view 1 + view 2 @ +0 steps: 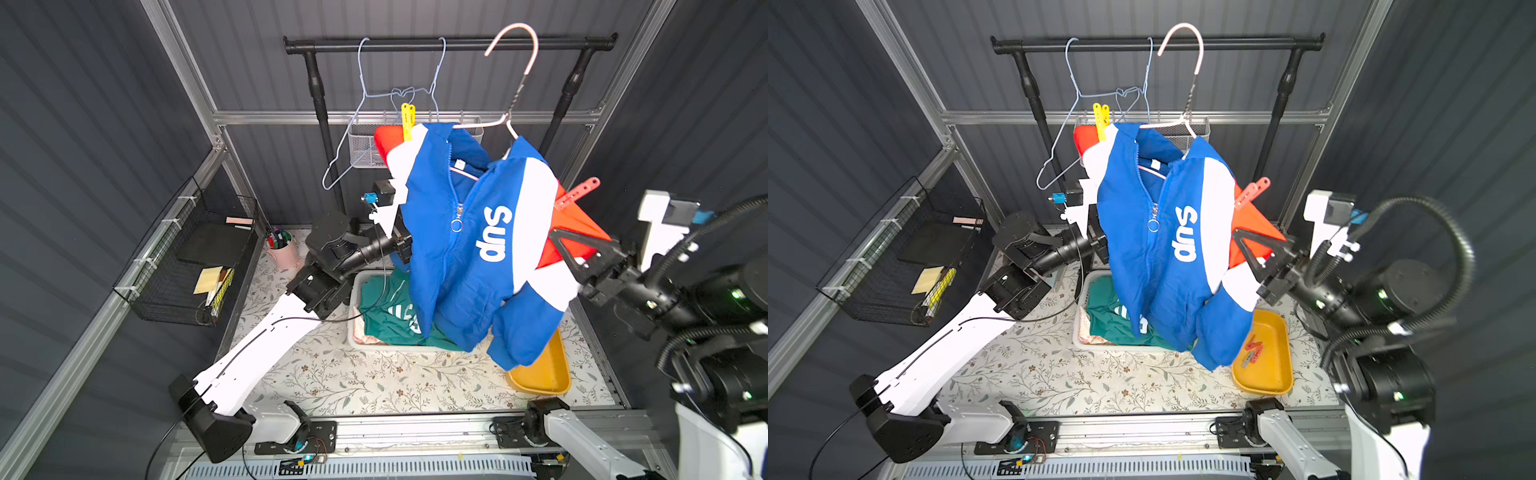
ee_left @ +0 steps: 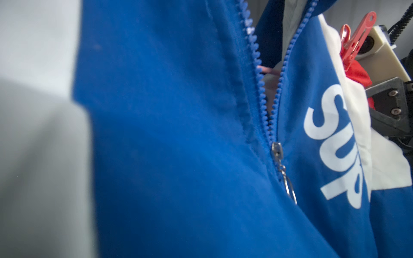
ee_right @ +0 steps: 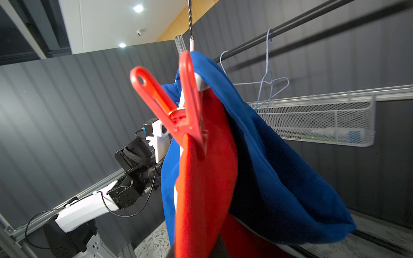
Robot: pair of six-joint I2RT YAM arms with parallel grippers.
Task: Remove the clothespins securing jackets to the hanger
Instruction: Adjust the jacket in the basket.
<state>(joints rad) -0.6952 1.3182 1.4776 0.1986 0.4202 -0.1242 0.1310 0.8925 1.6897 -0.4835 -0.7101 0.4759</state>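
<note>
Near the black metal rail [image 1: 457,43], a red, white and blue cloth jacket [image 1: 457,257] hangs on a pink wire hanger [image 1: 482,124], clipped by a yellow plastic clothespin [image 1: 408,121] and a red plastic clothespin [image 1: 577,193]. The right end effector [image 1: 557,239] pinches its red cloth under the red one. The left end effector, behind the jacket, is pressed together, maybe on cloth.

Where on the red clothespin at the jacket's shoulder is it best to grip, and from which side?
Probably pinch the two splayed tails of the red clothespin near their free ends, coming from above, away from the jacket. They stand up in an open V; the jaws bite red fabric below.
</note>
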